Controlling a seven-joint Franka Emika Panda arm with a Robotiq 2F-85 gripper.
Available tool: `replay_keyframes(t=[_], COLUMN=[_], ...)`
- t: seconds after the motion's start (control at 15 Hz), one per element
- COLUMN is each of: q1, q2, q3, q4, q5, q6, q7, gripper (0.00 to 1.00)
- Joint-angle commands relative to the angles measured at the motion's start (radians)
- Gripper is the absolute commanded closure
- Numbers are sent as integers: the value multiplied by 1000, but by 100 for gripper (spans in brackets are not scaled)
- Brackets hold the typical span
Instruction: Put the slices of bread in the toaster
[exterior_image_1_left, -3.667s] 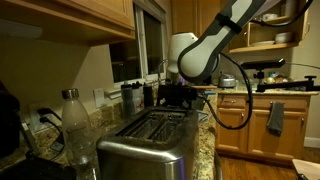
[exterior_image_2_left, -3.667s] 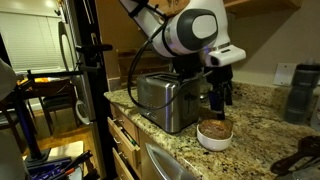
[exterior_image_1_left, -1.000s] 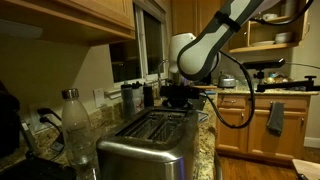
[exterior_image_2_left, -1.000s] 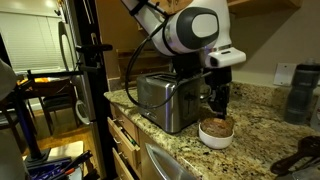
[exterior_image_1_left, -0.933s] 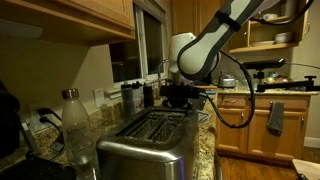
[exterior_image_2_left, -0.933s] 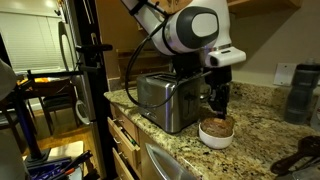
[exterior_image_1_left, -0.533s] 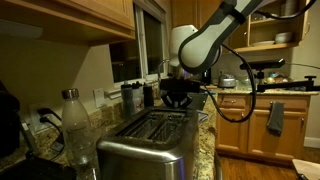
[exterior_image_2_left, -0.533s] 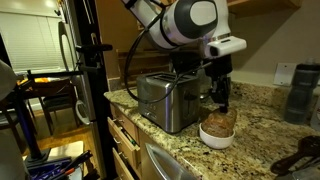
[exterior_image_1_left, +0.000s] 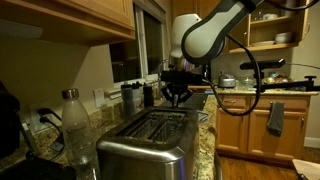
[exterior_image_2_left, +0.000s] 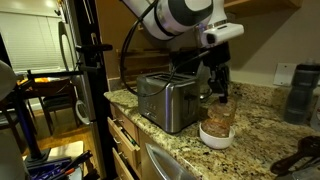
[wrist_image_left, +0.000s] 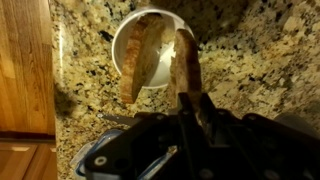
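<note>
Two tan, grainy slices of bread are in play. One slice (wrist_image_left: 143, 55) leans inside the round white bowl (wrist_image_left: 118, 45) on the speckled granite counter (wrist_image_left: 250, 40). The other slice (wrist_image_left: 185, 60) is pinched by its top edge in the arm's black gripper (wrist_image_left: 192, 100), whose jaws are clamped tight on it.

A second ago the gripper was down at the bowl. It has since risen, and in an exterior view the held slice (exterior_image_2_left: 222, 115) hangs over the bowl, just beside the wide, shiny stainless-steel toaster (exterior_image_2_left: 163, 100).

I'd say the pick is done and the carry across to the two long dark slots on top comes next. Neither slot holds bread yet, as far as I can see.

No brand, label or lettering is readable on the toaster, the bowl or the arm.
</note>
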Motion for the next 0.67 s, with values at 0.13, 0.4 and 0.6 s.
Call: replay_keyframes(t=[0.13, 0.4, 0.6], q1=[-1, -11, -15], q2=[-167, -251, -327], q3=[30, 79, 128], q4=[-83, -122, -163], q5=[-45, -52, -61], q6=[-34, -69, -103], q7=[58, 102, 156], gripper=[90, 90, 91])
